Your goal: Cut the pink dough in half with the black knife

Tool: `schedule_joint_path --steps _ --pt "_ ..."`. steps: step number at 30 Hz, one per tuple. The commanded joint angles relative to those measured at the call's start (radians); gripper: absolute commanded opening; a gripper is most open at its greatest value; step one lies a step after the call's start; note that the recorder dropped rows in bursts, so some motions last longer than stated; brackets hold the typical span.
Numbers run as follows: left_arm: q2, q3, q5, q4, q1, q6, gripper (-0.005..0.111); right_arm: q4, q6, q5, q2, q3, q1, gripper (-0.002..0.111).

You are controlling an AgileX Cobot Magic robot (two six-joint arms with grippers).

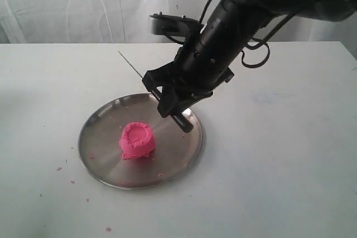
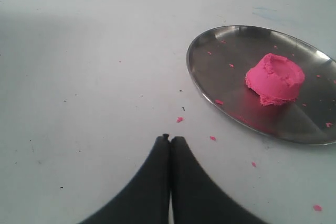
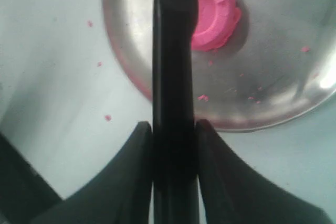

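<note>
One undivided lump of bright pink modelling dough [image 1: 137, 140] sits at the middle of the round steel plate [image 1: 178, 151] on the white worktop [image 1: 279, 165]; it looks soft, light and clingy, so it should yield to a blade pressed across its dented top without being held. The slim, stiff black knife [image 1: 185, 124] is pinched at its handle between the half-spread jaws of the right gripper [image 3: 173, 125], over the plate's 1 o'clock rim, blade pointing toward 11 o'clock. The left gripper [image 2: 169, 140] is pressed together, empty, above the worktop.
</note>
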Motion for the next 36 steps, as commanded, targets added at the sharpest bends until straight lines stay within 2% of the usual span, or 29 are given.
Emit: schedule_joint_path --steps 1,2,8,18,36 --pt "-0.005 0.003 0.000 -0.015 -0.005 -0.001 0.000 0.223 -0.188 0.100 -0.009 0.063 -0.071 0.000" --pt "-0.005 0.003 0.000 -0.015 -0.005 -0.001 0.000 0.327 -0.268 0.118 -0.009 0.111 -0.099 0.000" --pt "-0.005 0.003 0.002 -0.015 -0.005 -0.001 0.000 0.522 -0.431 0.128 -0.009 0.262 -0.168 0.000" --pt "-0.005 0.003 0.002 -0.007 -0.005 -0.001 0.000 0.740 -0.650 0.115 -0.009 0.428 -0.187 0.000" --pt "-0.005 0.003 -0.016 -0.007 -0.005 -0.001 0.000 0.762 -0.716 0.147 -0.009 0.472 -0.187 0.000"
